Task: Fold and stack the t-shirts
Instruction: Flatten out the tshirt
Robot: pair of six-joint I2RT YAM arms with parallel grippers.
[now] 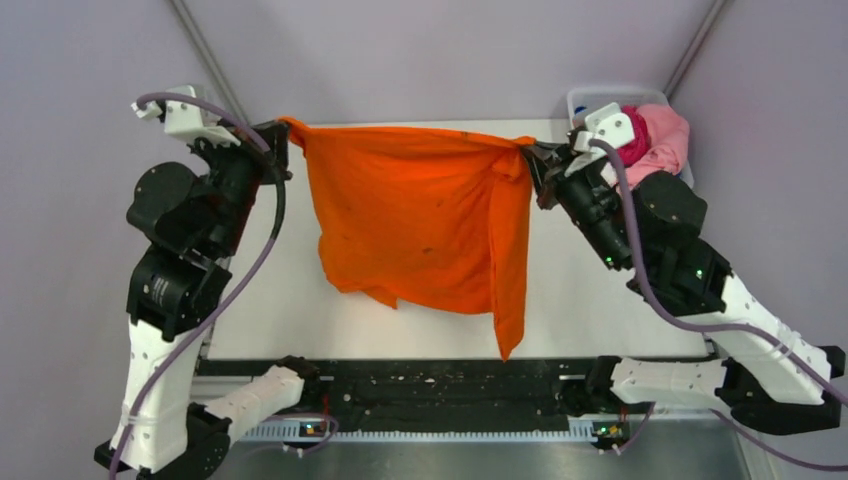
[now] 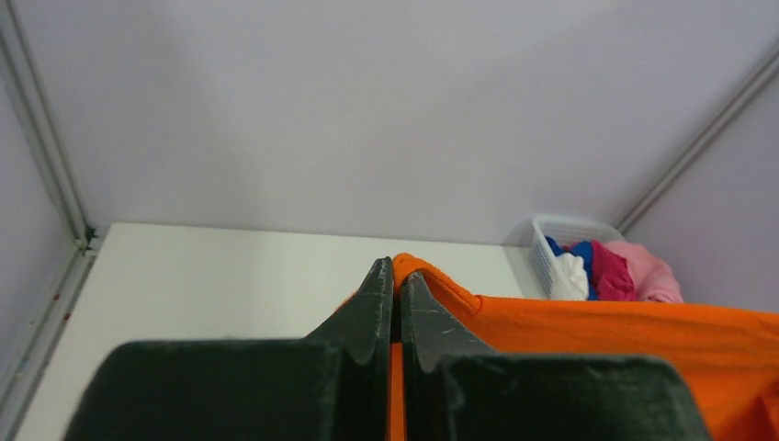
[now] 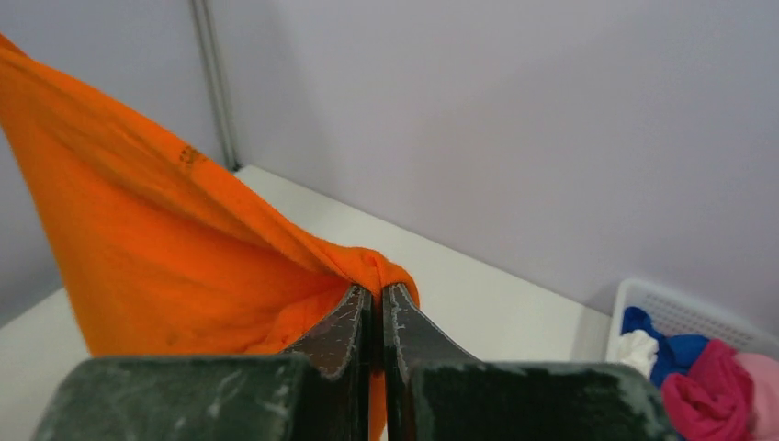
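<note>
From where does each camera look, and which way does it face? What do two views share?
Top external: above and behind, looking down at the table; left arm and right arm show.
Left wrist: behind the left gripper, facing the far wall; its shut fingers show.
Right wrist: behind the right gripper, facing the far wall; its shut fingers show.
Shared: both wrist views show the orange t-shirt and white bin.

White table (image 1: 265, 320); plastic bin (image 1: 581, 100) of shirts (image 1: 665, 140) at far right corner.

Orange t-shirt (image 1: 420, 220) hanging spread; other t-shirts (image 1: 665, 140) heaped far right.
</note>
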